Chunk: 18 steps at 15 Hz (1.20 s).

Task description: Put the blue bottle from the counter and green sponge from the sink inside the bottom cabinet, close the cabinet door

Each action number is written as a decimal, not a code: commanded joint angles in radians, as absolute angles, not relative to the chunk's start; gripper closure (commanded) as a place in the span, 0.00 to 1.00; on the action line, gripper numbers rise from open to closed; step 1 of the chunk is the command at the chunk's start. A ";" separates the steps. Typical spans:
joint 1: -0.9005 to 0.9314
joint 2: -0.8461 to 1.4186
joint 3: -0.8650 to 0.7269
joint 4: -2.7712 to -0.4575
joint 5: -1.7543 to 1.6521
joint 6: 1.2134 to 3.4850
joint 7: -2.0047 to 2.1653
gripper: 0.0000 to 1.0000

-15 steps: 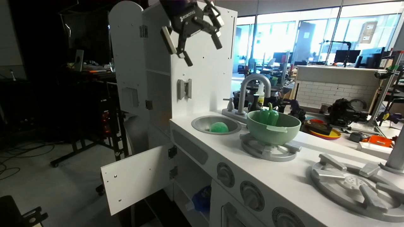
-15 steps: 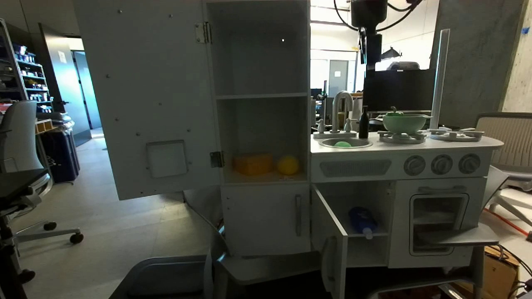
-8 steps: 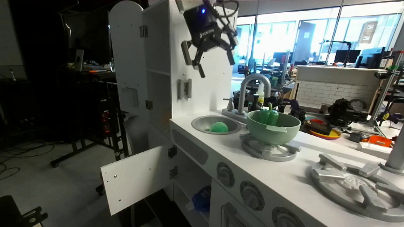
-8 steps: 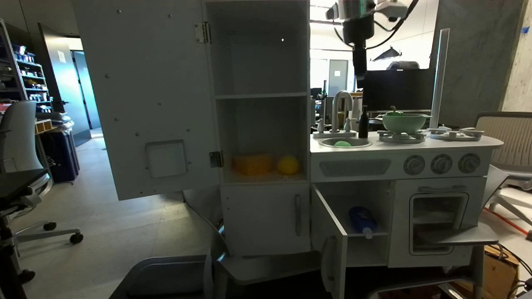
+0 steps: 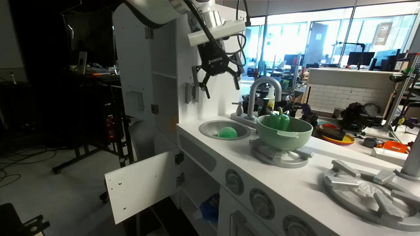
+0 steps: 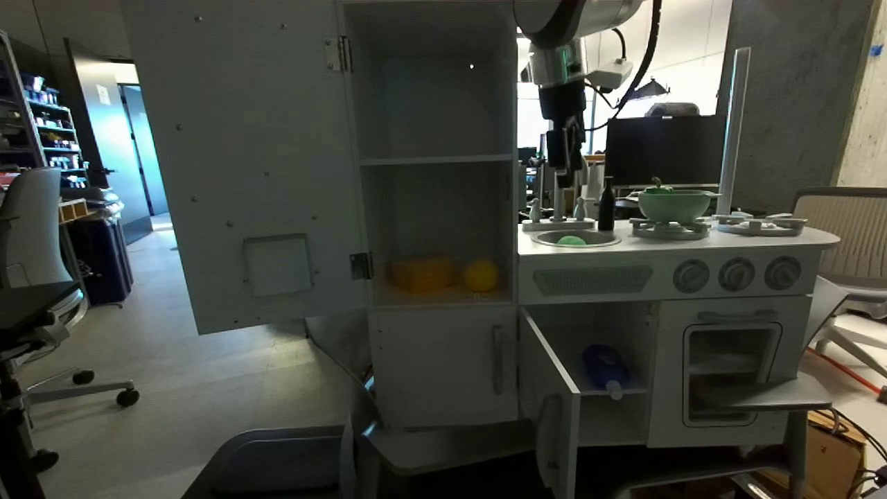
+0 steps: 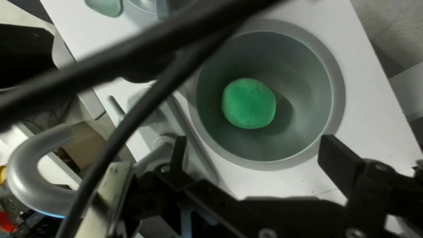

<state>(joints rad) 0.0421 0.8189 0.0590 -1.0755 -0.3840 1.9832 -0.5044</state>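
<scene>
Green sponge (image 7: pixel 248 103), one, rounded: found in the sink (image 7: pixel 261 145), at the left of the counter (image 5: pixel 226 149); not yet lifted.

Gripper (image 5: pixel 222 89), one: held above the sink, well apart from the sponge, with fingers (image 7: pixel 340 165) spread and nothing gripped.

Blue bottle (image 6: pixel 604 366), one: laid on its side on the shelf (image 6: pixel 637 389) of the bottom cabinet (image 6: pixel 613 424), toward the right, cap to the near side and apparently projected past the shelf's edge. Placing judged complete.

Cabinet door (image 6: pixel 558 405), one: hinged at left, swung out to the near side; closing judged outstanding.

Faucet (image 5: pixel 252 101), one, grey: fixed at the far side of the sink.

Step in hand: judged to be the approach to the sponge. Next move: a descent into the sink is called for, with the sponge brought between the fingers and both kept inside the rim before they are drawn together. Clearance from the faucet is best kept. Once gripped, the sponge would have to be lifted past the counter's near edge, lowered and set within the cabinet; the bottle's cap is best checked before the door is pushed to.
</scene>
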 commanded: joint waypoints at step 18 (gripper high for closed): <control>-0.017 1.100 0.060 -0.755 -0.189 1.845 -0.503 0.00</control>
<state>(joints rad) -0.0213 1.0636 0.0448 -0.8106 -0.2064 1.8750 -0.4963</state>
